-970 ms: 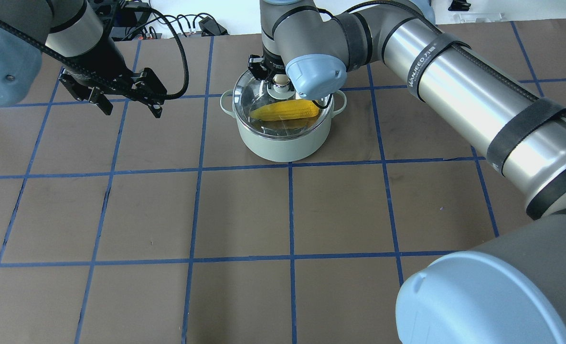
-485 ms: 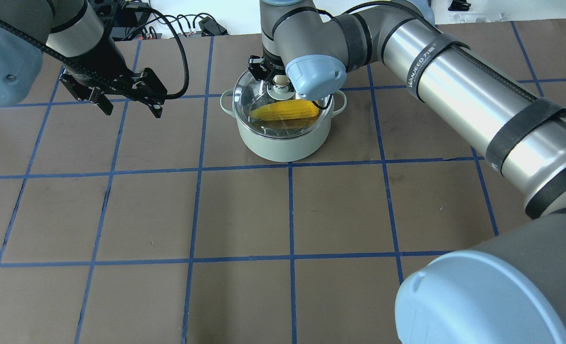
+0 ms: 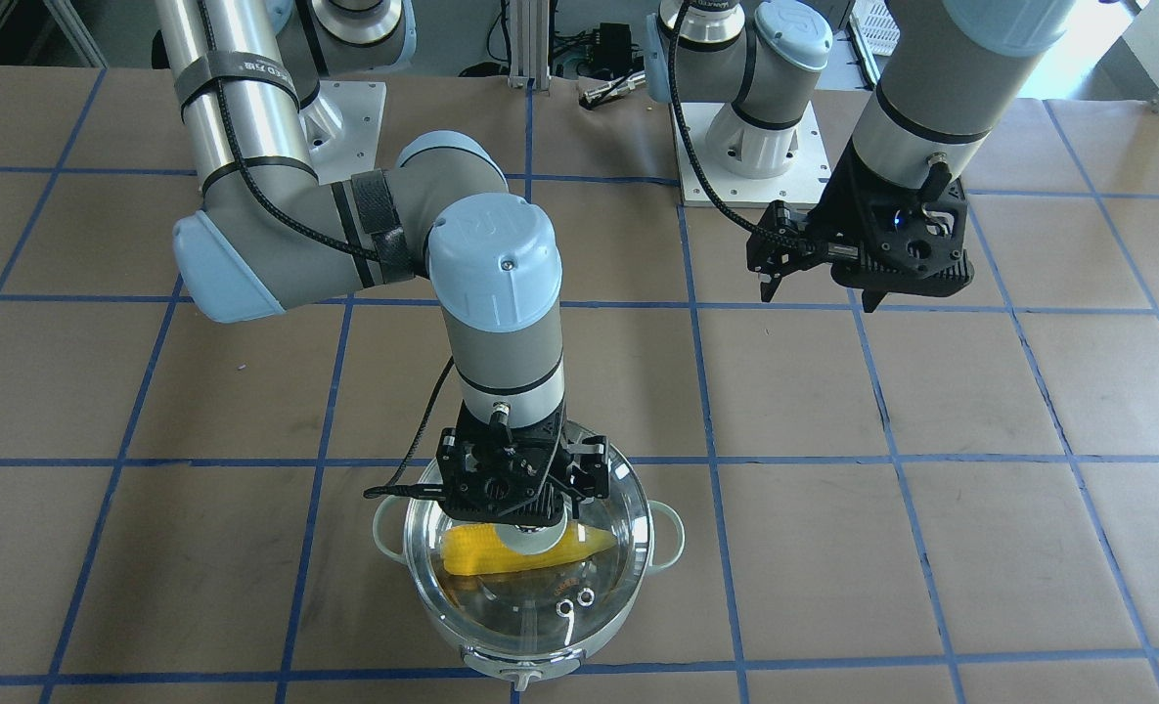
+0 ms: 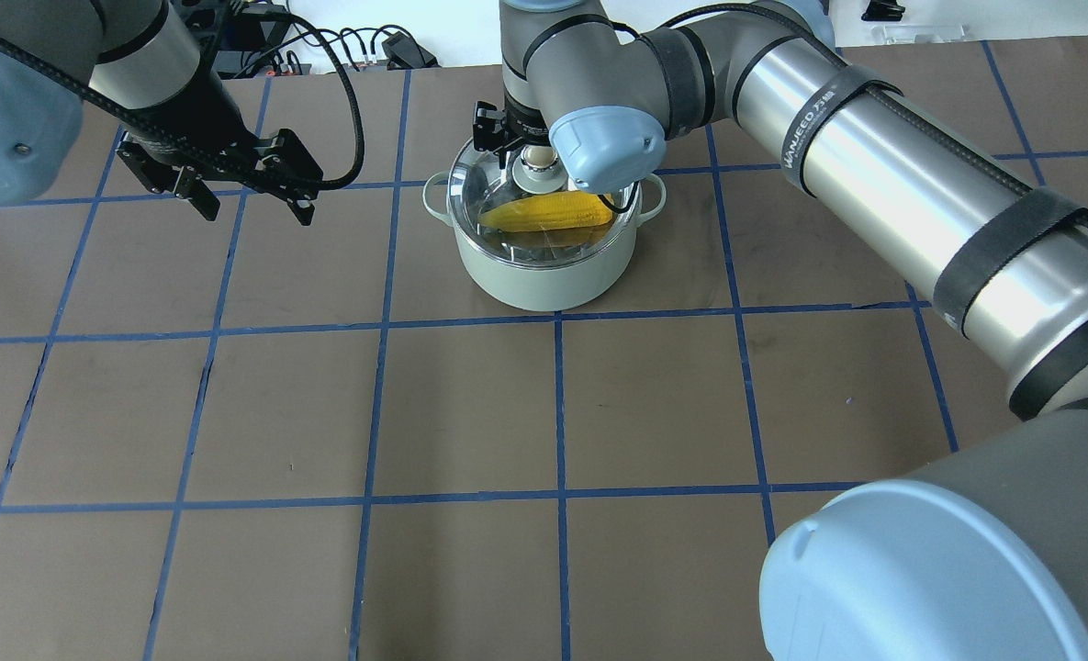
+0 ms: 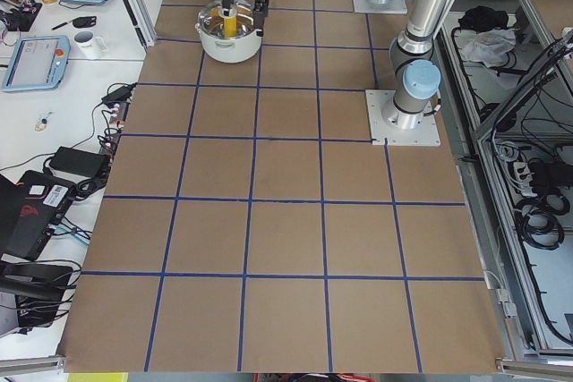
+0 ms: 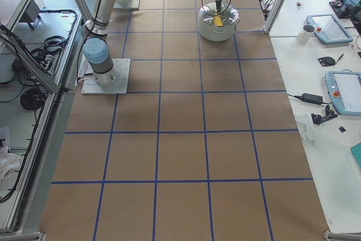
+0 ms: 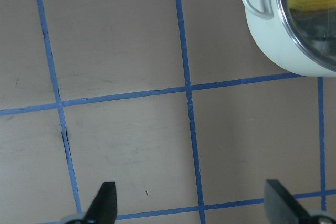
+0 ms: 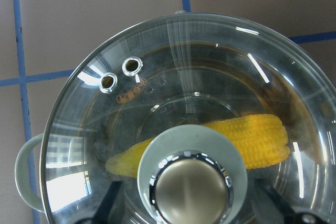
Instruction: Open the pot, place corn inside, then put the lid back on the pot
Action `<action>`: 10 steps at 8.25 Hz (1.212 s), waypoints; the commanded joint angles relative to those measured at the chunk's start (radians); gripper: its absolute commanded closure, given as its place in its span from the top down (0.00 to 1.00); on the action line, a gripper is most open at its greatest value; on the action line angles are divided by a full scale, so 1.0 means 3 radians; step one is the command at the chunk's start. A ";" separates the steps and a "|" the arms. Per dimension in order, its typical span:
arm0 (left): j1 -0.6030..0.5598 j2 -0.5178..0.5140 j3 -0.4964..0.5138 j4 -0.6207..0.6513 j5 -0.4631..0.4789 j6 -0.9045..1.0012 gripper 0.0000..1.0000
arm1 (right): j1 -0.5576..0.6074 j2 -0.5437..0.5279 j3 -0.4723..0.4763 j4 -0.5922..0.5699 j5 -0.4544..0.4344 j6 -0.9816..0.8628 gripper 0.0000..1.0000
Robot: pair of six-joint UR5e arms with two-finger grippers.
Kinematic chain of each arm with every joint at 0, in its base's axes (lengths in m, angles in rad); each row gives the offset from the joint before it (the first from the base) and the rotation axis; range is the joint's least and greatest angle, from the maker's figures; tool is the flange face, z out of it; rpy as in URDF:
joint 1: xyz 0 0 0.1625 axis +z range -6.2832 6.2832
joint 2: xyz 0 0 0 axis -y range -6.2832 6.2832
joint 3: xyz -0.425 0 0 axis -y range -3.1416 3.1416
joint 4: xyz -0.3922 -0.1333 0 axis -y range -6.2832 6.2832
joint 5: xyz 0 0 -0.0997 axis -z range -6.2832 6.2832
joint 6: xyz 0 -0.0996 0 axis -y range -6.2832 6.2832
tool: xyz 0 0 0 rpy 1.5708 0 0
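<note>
The mint-green pot (image 4: 544, 275) stands at the far middle of the table, and the clear glass lid (image 4: 507, 184) sits on it. The yellow corn (image 4: 548, 213) lies inside, seen through the glass. My right gripper (image 4: 525, 151) is open just above the lid, its jaws spread on either side of the beige knob (image 8: 191, 195) without touching it. The right wrist view shows the corn (image 8: 257, 135) under the lid (image 8: 173, 77). My left gripper (image 4: 254, 211) is open and empty, held above the table to the left of the pot (image 7: 273, 45).
The brown table has a grid of blue tape lines (image 4: 557, 404). Cables and plugs (image 4: 369, 46) lie beyond the far edge. In the front-facing view, the arm base plates (image 3: 745, 147) sit at the top.
My right gripper has opened wider around the lid knob. The lid stays on the pot, and the left arm has barely moved.
</note>
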State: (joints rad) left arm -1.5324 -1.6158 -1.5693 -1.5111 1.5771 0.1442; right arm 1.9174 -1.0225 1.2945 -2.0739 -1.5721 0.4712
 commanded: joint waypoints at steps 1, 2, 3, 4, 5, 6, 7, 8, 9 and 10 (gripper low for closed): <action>0.0000 0.0002 -0.0005 0.0000 -0.0001 0.0000 1.00 | -0.0010 -0.0149 0.0016 0.0020 0.0015 -0.0006 1.00; 0.0000 0.0002 -0.0005 0.0000 -0.0001 0.0000 1.00 | -0.0055 -0.0353 0.0102 0.0116 0.0004 -0.0031 1.00; 0.0000 -0.0003 -0.0005 0.0000 0.0009 0.0000 1.00 | -0.0157 -0.0598 0.0260 0.0279 0.0004 -0.0062 1.00; 0.0000 0.0002 0.0000 0.0000 0.0010 0.0000 1.00 | -0.0345 -0.0884 0.0433 0.0448 0.0009 -0.0123 1.00; 0.0000 0.0007 0.0000 0.0000 0.0020 0.0000 1.00 | -0.0535 -0.1190 0.0536 0.0683 0.0004 -0.0377 1.00; 0.0000 0.0007 0.0005 0.0005 0.0025 0.0000 1.00 | -0.0724 -0.1426 0.0578 0.1044 -0.0001 -0.0632 1.00; 0.0000 0.0017 0.0005 0.0000 0.0025 0.0000 1.00 | -0.0862 -0.1560 0.0578 0.1311 0.0004 -0.0934 1.00; 0.0000 0.0027 0.0005 0.0000 0.0020 0.0000 1.00 | -0.0904 -0.1703 0.0589 0.1547 0.0004 -0.1033 1.00; 0.0000 0.0043 0.0010 0.0000 0.0010 0.0005 1.00 | -0.0895 -0.1791 0.0599 0.1838 -0.0016 -0.1024 1.00; 0.0000 0.0053 0.0005 0.0000 0.0015 0.0005 1.00 | -0.0884 -0.1878 0.0639 0.1881 -0.0041 -0.1029 1.00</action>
State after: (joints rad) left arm -1.5325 -1.6063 -1.5671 -1.5109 1.5821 0.1449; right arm 1.6568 -1.5299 1.4713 -1.5968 -1.5740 0.1809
